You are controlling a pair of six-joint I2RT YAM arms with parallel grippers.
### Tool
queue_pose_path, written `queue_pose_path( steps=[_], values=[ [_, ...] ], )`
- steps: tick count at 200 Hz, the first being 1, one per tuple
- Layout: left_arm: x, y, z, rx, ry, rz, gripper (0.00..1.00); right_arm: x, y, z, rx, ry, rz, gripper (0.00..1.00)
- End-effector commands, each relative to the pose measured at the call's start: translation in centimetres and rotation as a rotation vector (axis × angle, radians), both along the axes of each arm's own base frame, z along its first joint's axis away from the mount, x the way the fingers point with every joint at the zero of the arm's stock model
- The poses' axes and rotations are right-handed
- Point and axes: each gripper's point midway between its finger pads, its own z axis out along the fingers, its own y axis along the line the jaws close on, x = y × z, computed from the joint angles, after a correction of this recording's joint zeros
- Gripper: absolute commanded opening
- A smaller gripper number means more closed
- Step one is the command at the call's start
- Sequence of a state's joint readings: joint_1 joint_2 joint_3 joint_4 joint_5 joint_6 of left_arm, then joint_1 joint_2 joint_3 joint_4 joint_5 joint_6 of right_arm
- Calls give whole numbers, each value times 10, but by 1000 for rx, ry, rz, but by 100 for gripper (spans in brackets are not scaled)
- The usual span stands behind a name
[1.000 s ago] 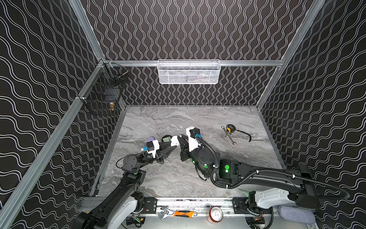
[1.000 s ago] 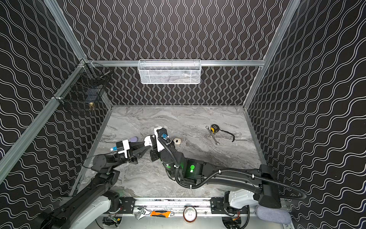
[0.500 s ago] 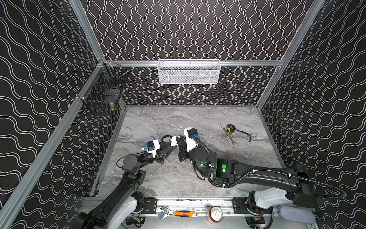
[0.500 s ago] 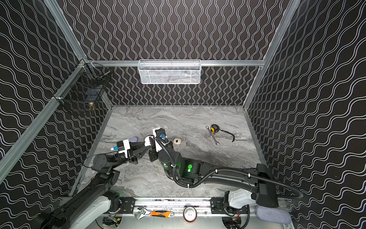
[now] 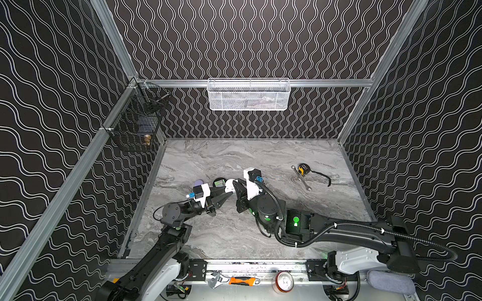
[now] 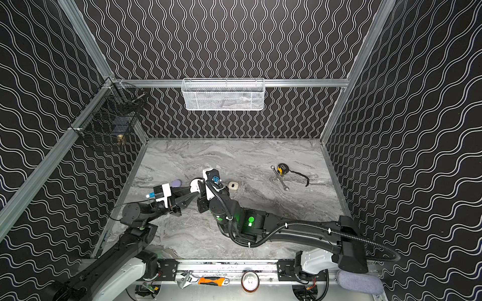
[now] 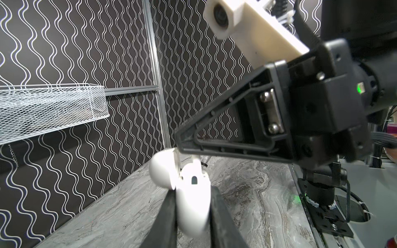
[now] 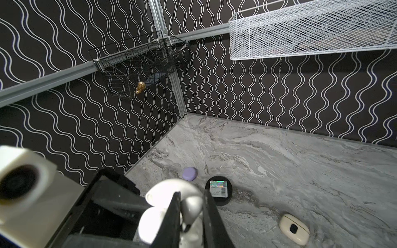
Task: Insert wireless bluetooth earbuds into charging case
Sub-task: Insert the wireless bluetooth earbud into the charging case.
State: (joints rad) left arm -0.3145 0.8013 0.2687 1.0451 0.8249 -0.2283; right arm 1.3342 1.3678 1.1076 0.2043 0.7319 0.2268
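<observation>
The left end effector [image 7: 193,191] is closed narrow on a glossy white pebble-shaped plastic charging case [image 7: 194,206]. Its two black fingers [image 7: 168,216] press against opposite sides of the case body, and the rounded lid [image 7: 161,169] stands hinged open just past the fingertips. The case is held off the grey marbled table [image 5: 234,234]. The right end effector [image 8: 191,199] meets the left one tip to tip, its jaws pinched narrow on a tiny glossy white stemmed earbud [image 8: 191,205]. The earbud's stem points down from the fingertips toward the open mouth of the case. It sits right at that mouth, between lid and body, but whether it is already seated in its socket cannot be told. On the table beyond the tips of the right end effector lies a shut lilac pebble-shaped plastic case [image 8: 190,173], and near it a black round puck with a holographic label [image 8: 219,189]. A shut cream plastic case [image 8: 294,229] lies near the right end effector, on the side away from the left one. Well apart from both end effectors, farther out on that same side, a yellow-and-black tape measure [image 5: 303,169] lies just beside a steel spanner [image 5: 302,181].
</observation>
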Motion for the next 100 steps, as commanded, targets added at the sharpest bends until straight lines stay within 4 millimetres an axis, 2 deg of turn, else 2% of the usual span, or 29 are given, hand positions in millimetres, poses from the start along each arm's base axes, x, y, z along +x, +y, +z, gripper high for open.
queue_pose_path(
  steps=[1,100],
  values=[
    [-2,1,8,-6,-42,6,0,1,-7,-1,5,8,-26,13],
    [-1,0,7,-5,-43,6,0,-4,10,-7,26,38,40,12]
  ],
)
